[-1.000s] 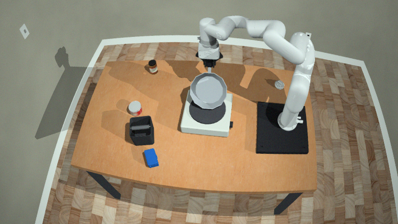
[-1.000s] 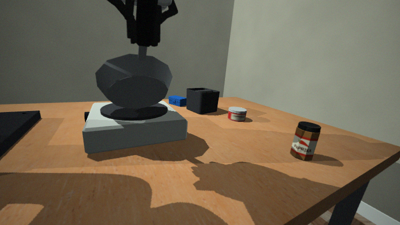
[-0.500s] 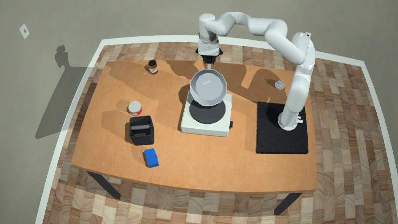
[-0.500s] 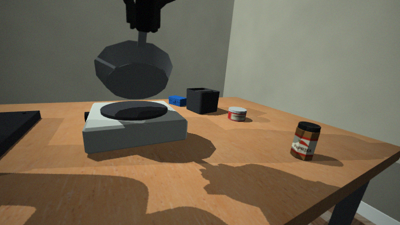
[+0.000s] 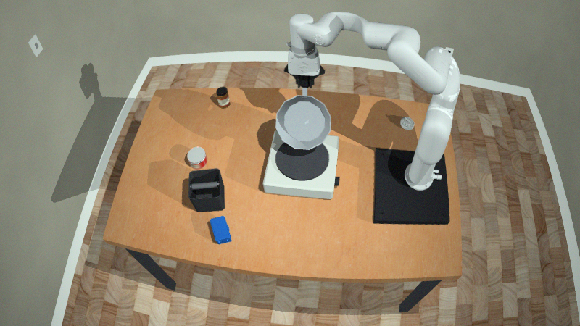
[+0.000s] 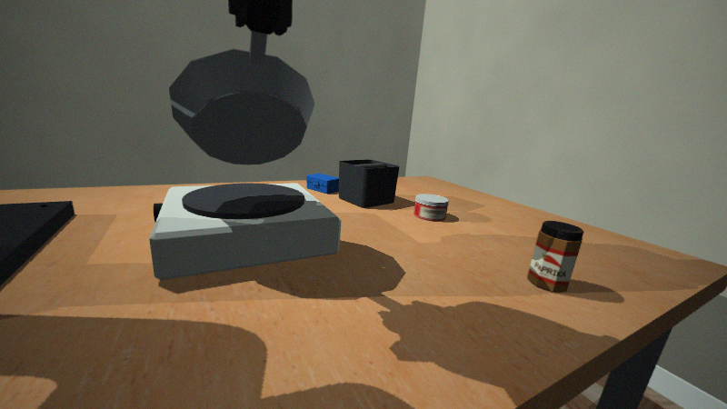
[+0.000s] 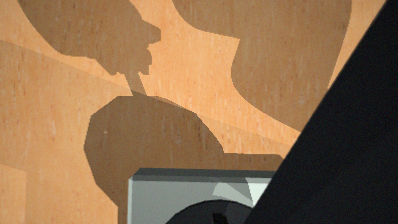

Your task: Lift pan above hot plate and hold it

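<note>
- The tabletop (image 5: 283, 251) carries everything; the arm's black base plate (image 5: 385, 211) sits toward its right edge in the top view, with the hot plate (image 5: 299, 188) near the middle.
- The hot plate's dark round burner (image 6: 243, 201) is bare, with nothing resting on it.
- The pan (image 6: 241, 109) hangs in the air well above the burner, over the hot plate's far side toward the tabletop's far edge. It is tilted, its flat underside showing in the exterior view and its pale grey inside (image 5: 304, 121) facing the top camera.
- It looks faceted, a many-sided bowl shape, dark outside, with a thin pale handle (image 6: 258, 46).
- The handle runs from the pan's rim up at a slant toward the tabletop's far edge into the tool (image 6: 260, 23), so the pan is tilted, with its inside still facing largely upward.
- The tool is clamped on that handle.
- Judged from the clear gap, the lift looks sufficient; what remains is holding steady, since the tilted pan could swing or slip.
</note>
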